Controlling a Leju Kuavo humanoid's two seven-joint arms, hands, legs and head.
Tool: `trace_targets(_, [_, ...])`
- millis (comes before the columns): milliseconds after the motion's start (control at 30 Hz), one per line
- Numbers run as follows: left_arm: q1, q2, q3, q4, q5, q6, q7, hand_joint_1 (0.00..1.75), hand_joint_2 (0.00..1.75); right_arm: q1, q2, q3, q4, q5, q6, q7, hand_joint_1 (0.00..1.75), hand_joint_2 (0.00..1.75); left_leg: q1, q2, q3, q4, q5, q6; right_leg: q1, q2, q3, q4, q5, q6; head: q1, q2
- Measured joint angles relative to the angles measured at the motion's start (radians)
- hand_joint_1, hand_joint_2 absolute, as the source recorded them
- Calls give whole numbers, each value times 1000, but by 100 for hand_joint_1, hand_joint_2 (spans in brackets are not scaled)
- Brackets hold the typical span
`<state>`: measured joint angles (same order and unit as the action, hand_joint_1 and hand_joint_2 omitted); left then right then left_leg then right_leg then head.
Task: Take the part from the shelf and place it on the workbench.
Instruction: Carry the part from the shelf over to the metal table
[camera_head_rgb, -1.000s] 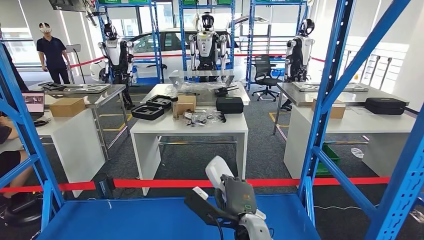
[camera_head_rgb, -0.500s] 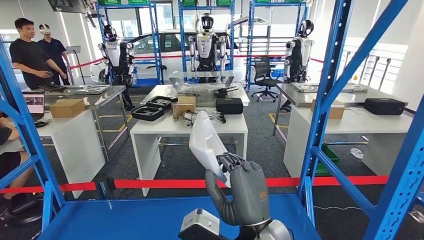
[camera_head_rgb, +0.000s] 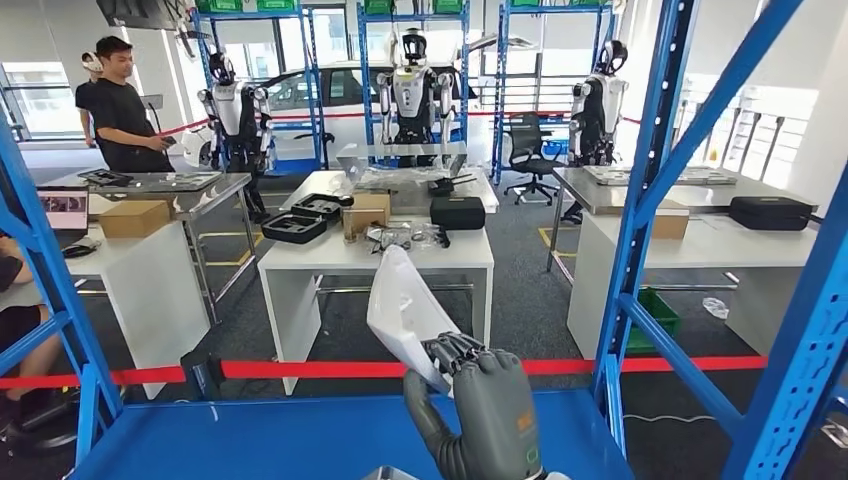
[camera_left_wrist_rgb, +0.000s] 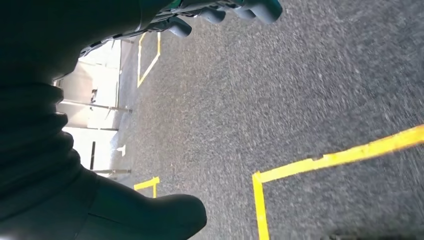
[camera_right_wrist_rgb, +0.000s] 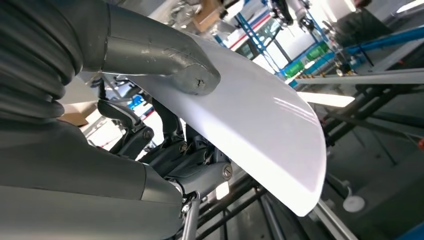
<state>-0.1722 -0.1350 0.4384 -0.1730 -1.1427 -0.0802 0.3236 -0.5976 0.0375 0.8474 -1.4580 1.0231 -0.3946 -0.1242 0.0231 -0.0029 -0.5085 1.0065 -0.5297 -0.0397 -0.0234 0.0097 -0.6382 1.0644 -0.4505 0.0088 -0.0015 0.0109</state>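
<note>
The part (camera_head_rgb: 404, 304) is a thin, curved white panel, standing upright above the blue shelf board (camera_head_rgb: 280, 440). My right hand (camera_head_rgb: 482, 410) grips it by its lower edge, back of the hand towards the head camera. In the right wrist view the thumb (camera_right_wrist_rgb: 160, 60) presses on the panel (camera_right_wrist_rgb: 265, 125), with the fingers underneath. My left hand (camera_left_wrist_rgb: 75, 165) hangs over grey carpet, its fingers (camera_left_wrist_rgb: 225, 11) and thumb (camera_left_wrist_rgb: 160, 217) apart and holding nothing.
Blue shelf uprights (camera_head_rgb: 652, 190) and a diagonal brace stand close on the right, another upright (camera_head_rgb: 45, 260) on the left. A red barrier tape (camera_head_rgb: 300, 369) runs behind the shelf. White tables (camera_head_rgb: 400, 258) with boxes and cases lie beyond. A person (camera_head_rgb: 125, 110) stands far left.
My right hand turned and lifted the white panel from low over the shelf board to upright, then shifted slightly left. A person at the back left walked into view.
</note>
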Motion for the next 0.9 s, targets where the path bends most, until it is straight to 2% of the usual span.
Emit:
trace_targets(67, [4,0,2,0,2,0,-3,0,175,6,2,4,-4,7,12,5,175,175,0,-1,-3,6,-6,-11,-1,2,-7,1,-6,-21,-3,0])
trace_targets(133, [9,1,2,0,3,0,-6,0,175,10,7,6,-11,17,24,7,175,175,1,0,-16,41,-38,-18,-2,1,-11,0,-1,-36,-5,0])
trace_targets(167, [12,1,2,0,3,0,-8,0,175,12,11,8,-15,22,29,8,175,175,1,0,-33,86,-70,-19,-1,0,-13,-2,3,-42,-7,0])
trace_targets(233, [16,2,3,0,4,0,-9,0,175,17,15,11,-20,27,35,9,175,175,-1,1,-86,213,-143,-20,4,-2,-21,-4,10,-52,-9,0])
trace_targets(267, [17,2,3,0,5,0,-9,0,175,20,16,14,-20,28,37,10,175,175,-1,1,-105,261,-161,-18,7,-3,-26,-4,14,-54,-10,0])
trace_targets(300, [19,2,3,0,5,0,-9,0,175,23,16,16,-21,29,38,12,175,175,-3,1,-109,279,-160,-15,11,-4,-31,-4,18,-56,-10,0])
trace_targets(333, [19,2,3,0,5,0,-9,0,175,25,16,17,-22,29,39,12,175,175,-5,1,-95,259,-141,-9,14,-4,-37,-3,23,-57,-10,0])
trace_targets(433, [19,4,3,0,7,0,-11,0,175,26,20,18,-28,32,44,13,175,175,-19,1,12,69,-60,16,19,-3,-49,-5,42,-53,-10,0])
trace_targets(467, [19,5,3,0,8,1,-12,0,175,26,23,19,-31,33,48,11,175,175,-24,1,32,26,-45,20,19,-3,-51,-6,49,-49,-10,0])
trace_targets(500, [20,5,4,0,9,3,-14,0,175,27,25,20,-33,35,52,8,175,175,-28,1,38,6,-38,22,19,-4,-52,-9,57,-43,-10,0])
trace_targets(567, [23,5,9,0,13,7,-19,0,175,30,29,22,-34,39,58,4,175,175,-30,1,25,0,-20,28,19,-4,-54,-19,74,-30,-10,0])
trace_targets(600, [25,5,13,0,16,10,-21,0,175,32,31,24,-34,41,61,3,175,175,-28,3,20,-4,-9,34,19,-4,-58,-18,71,-24,-9,0])
trace_targets(633, [27,5,17,0,18,13,-24,0,175,34,32,26,-34,42,64,2,175,175,-25,5,12,-8,4,41,19,-4,-67,-5,49,-18,-8,0])
trace_targets(667, [30,6,21,0,20,15,-27,0,175,35,34,28,-34,43,67,1,175,175,-21,8,1,-11,18,47,19,-4,-79,29,9,-14,-6,0])
trace_targets(733, [35,7,26,-1,22,19,-33,0,175,37,37,34,-34,45,76,3,175,175,-21,10,-27,-8,40,53,16,-5,-108,144,-91,-7,-3,0])
trace_targets(767, [38,7,27,0,21,20,-36,0,175,37,39,36,-34,47,82,6,175,175,-21,10,-43,-4,49,52,15,-5,-117,203,-120,-3,-2,0])
trace_targets(800, [40,7,28,0,20,20,-39,0,175,37,40,39,-33,50,87,11,175,175,-21,11,-59,0,58,52,15,-5,-115,239,-125,-1,-2,0])
trace_targets(833, [42,7,29,0,18,20,-41,0,175,38,42,42,-33,52,91,17,175,175,-21,12,-75,5,67,50,15,-5,-96,243,-112,0,-1,0])
trace_targets(867, [42,6,29,0,16,20,-42,0,175,37,44,44,-33,54,94,21,175,175,-20,12,-90,11,74,48,14,-6,-60,211,-90,0,0,0])
trace_targets(900, [42,6,29,0,14,20,-43,0,175,37,48,47,-32,56,96,24,175,175,-20,12,-104,18,80,45,14,-6,-11,150,-76,-2,0,0])
